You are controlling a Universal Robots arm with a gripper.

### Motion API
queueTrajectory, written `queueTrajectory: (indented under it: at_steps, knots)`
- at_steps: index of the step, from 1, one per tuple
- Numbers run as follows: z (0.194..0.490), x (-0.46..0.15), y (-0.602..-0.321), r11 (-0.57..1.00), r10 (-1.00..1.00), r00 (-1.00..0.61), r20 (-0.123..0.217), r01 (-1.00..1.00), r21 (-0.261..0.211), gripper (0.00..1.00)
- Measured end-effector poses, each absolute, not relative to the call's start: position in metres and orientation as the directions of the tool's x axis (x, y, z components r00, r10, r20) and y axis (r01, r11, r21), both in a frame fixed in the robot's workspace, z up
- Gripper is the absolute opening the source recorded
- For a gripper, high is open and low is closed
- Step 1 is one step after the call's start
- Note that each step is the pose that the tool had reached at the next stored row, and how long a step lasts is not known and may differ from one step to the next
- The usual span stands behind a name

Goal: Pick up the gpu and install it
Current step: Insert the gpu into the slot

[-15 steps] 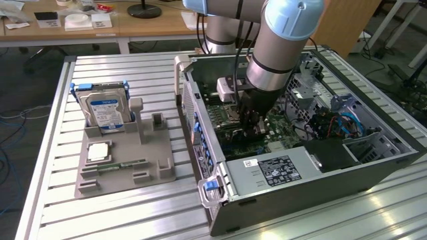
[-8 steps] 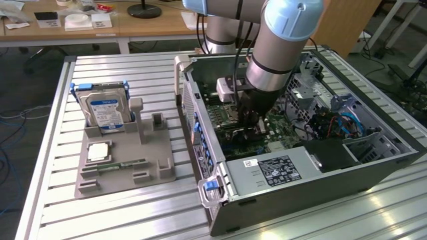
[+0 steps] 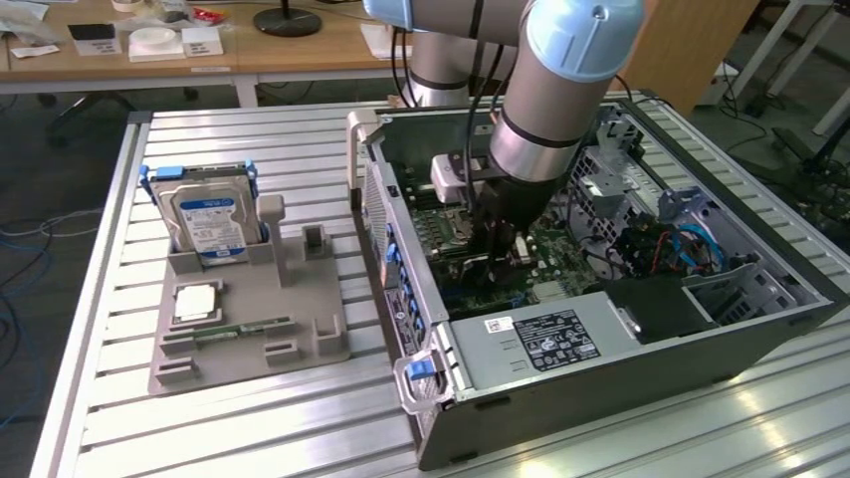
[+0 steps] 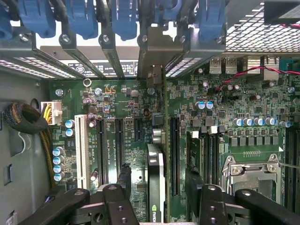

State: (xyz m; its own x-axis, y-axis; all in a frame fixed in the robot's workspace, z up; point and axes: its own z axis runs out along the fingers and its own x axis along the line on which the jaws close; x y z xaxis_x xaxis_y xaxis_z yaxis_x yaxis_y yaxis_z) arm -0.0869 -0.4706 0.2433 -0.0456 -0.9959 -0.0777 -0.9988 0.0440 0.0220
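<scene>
Two dark fingers (image 4: pixel 123 187) of my tool (image 4: pixel 161 197) stand apart on either side of the gpu (image 4: pixel 156 187), with a gap showing between each pad and the card's top edge, so I judge the card released, not clamped. The gpu stands on edge in a motherboard (image 4: pixel 225 140) slot, running straight away from my wrist toward the rear bracket bay, where its silver bracket (image 4: pixel 155 77) sits among the blue slot latches (image 4: pixel 124 18). The neighbouring expansion slots (image 4: pixel 108 145) beside it are bare.

From the exterior view, my tool (image 3: pixel 503 249) is down inside the open computer case (image 3: pixel 638 339), which lies on its side on the slatted desk (image 3: pixel 266 438), toward the desk's right half in that view. The grey parts tray (image 3: pixel 246 329) sits on the exterior view's left, well apart from the case, with the hard drive (image 3: pixel 210 224) upright at its far end and a memory stick (image 3: pixel 246 328) lying across the tray's nearer part; I see no card on the tray.

I judge the step in hand to be the end of the install: the card is placed and I have let go. Whether it is pressed fully home I cannot tell. Any next move calls for a straight lift clear of the card's top edge, without brushing it or the nearby cables (image 3: pixel 691 249).
</scene>
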Motion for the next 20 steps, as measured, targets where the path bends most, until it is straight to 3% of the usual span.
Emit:
queueTrajectory:
  at_steps: [20]
  knots:
    - [0.293, -0.087, -0.47, 0.044, -0.996, -0.046, -0.077, -0.999, 0.022, 0.58]
